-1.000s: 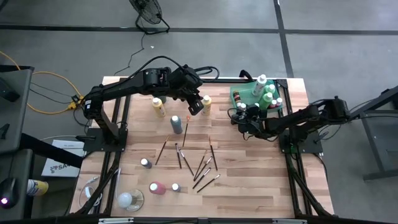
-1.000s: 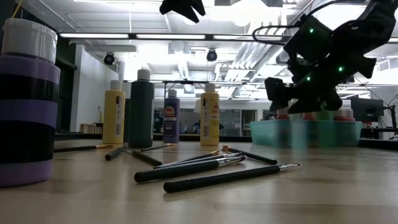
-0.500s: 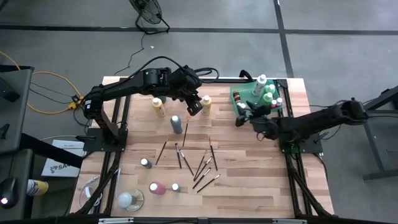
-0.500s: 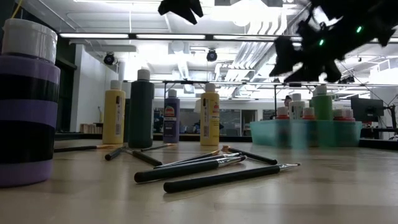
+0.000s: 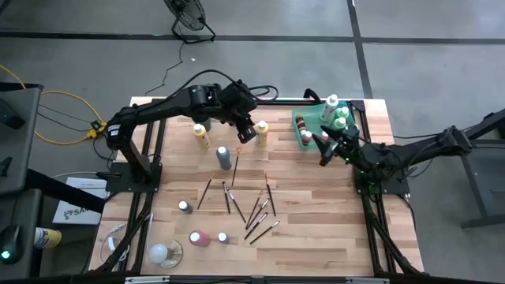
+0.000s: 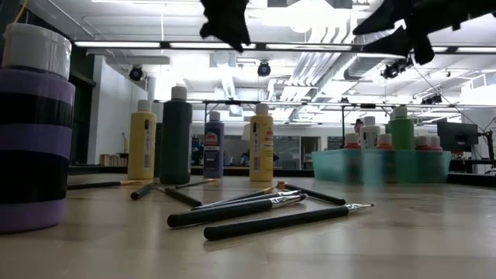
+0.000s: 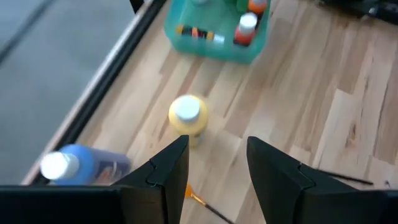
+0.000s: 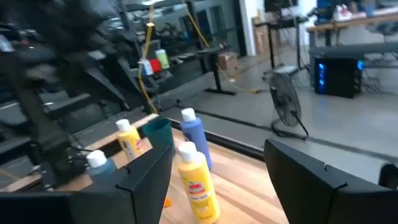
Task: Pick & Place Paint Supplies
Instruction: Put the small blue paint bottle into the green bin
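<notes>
**Observer:** Where are your two grippers?

**Robot:** My left gripper point(image 5: 246, 130) hangs above the wooden table point(image 5: 316, 237), just beside the yellow white-capped paint bottle point(image 5: 261, 132), on the side away from the translucent green rectangular tray point(image 5: 299, 125). Its fingers point(image 7: 168, 171) are spread, with nothing between them; the yellow bottle stands just ahead of the gap. My right gripper point(image 5: 326, 152) is lifted off the table beside the tray's near edge, fingers point(image 8: 311, 177) wide apart and empty.

**Observer:** And the supplies?

**Robot:** Several capped bottles point(image 5: 341, 122) stand inside the tray, a green one point(image 6: 401, 129) among them. Left of the tray along the far side stand the yellow bottle, a blue white-capped bottle point(image 7: 81, 167) and a second yellow bottle point(image 5: 200, 134). A dark teal bottle point(image 5: 224, 156) stands nearer the table's middle. Thin dark-handled paintbrushes point(image 5: 256, 213) lie scattered well in front of the tray. A pink bottle point(image 5: 198, 237) stands upright and two small capped bottles point(image 5: 184, 207) stand near it, towards the front left corner.
</notes>
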Controlling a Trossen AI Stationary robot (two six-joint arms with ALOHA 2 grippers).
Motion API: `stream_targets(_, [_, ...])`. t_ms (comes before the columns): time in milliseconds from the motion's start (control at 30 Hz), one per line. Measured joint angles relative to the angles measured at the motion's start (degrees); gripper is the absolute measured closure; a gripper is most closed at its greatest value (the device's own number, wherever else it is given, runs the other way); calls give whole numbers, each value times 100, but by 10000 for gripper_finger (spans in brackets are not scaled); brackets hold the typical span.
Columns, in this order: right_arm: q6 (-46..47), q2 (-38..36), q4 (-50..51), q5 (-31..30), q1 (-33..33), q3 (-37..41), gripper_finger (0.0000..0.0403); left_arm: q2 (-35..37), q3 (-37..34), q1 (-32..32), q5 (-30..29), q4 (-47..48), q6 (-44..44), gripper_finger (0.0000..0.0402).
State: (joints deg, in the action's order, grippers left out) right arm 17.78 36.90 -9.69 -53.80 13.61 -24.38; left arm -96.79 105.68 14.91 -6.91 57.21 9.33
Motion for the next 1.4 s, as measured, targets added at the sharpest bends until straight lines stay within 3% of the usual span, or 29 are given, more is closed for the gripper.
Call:
stream_targets(267, [-432, -695, 193, -179, 549, -7, 156, 227, -572, -83, 67, 327, 342, 245])
stream_targets(500, [-448, -937, 554, -674, 921, -7, 156, 1123, -1605, -417, -55, 464, 946, 245])
stream_targets(833, [-553, -921, 636, -734, 1018, -7, 156, 2669, -3231, -1786, -3, 442, 2346, 245])
stream_targets(1100, [-564, -921, 634, -714, 1016, -7, 156, 3062, -4346, -3008, -33, 466, 4369, 245])
stream_targets(1200, [-564, -921, 636, -700, 1016, -5, 156, 3062, -4637, -3563, -399, 377, 4958, 245])
stream_targets(1400, [-563, -921, 636, -691, 1016, -4, 156, 3077, -4964, -5022, -1756, 470, 6196, 245])
